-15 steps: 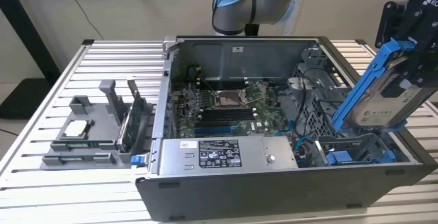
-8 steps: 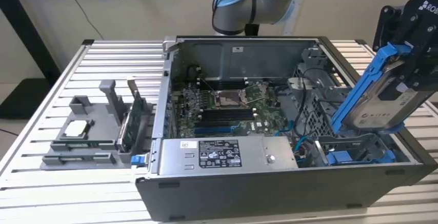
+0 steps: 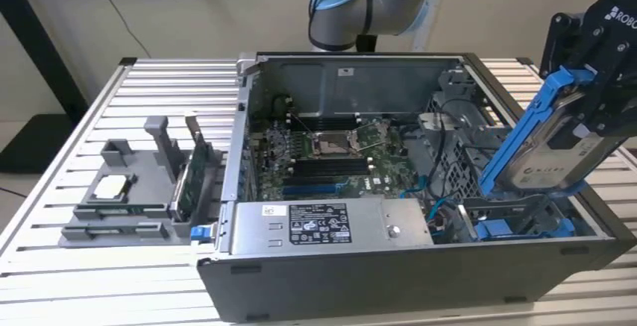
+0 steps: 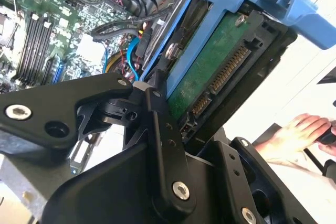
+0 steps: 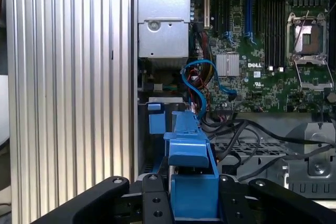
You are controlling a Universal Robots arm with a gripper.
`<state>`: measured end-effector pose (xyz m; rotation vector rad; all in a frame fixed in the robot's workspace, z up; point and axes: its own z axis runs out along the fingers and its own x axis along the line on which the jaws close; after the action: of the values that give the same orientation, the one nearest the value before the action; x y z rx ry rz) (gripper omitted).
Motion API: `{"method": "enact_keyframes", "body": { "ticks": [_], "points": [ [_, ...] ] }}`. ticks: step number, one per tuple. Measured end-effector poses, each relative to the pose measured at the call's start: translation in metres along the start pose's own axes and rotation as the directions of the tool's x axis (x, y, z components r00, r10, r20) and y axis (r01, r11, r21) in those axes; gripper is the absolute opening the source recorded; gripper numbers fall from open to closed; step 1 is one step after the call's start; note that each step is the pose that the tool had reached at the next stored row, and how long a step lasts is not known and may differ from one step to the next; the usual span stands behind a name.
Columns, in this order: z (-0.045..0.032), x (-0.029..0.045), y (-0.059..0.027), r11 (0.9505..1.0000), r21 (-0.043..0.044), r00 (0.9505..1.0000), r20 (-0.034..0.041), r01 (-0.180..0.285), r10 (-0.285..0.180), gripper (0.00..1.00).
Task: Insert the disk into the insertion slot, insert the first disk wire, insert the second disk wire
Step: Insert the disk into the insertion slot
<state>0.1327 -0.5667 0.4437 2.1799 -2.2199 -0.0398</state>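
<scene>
The pincer [image 3: 595, 113] is clamped on the tilted disk [image 3: 547, 151], just above the slot [image 3: 518, 225]; the disk's label is too small to read.

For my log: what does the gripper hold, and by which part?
The grey disk in its blue plastic frame, clamped at its upper connector end by the gripper.

Black gripper [image 5: 191, 195], between its fingers [image 5: 152, 203] a silver disk [image 3: 553, 154] in blue frame with green underside, green motherboard [image 5: 262, 51], blue cables [image 5: 197, 74], blue-fitted grey insertion slot [image 3: 523, 227], ribbed silver table [image 5: 68, 77].
</scene>
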Motion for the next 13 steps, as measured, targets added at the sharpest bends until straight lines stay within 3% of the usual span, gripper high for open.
{"method": "enact_keyframes", "body": {
  "ticks": [6, 13],
  "points": [
    [0.0013, 0.0000, 0.0000, 1.0000, 0.0000, 1.0000, 0.0002, 0.000, 0.000, 0.33],
    [0.0090, 0.0000, -0.0002, 1.0000, 0.0000, 1.0000, 0.0002, 0.000, 0.000, 0.33]
  ]
}}
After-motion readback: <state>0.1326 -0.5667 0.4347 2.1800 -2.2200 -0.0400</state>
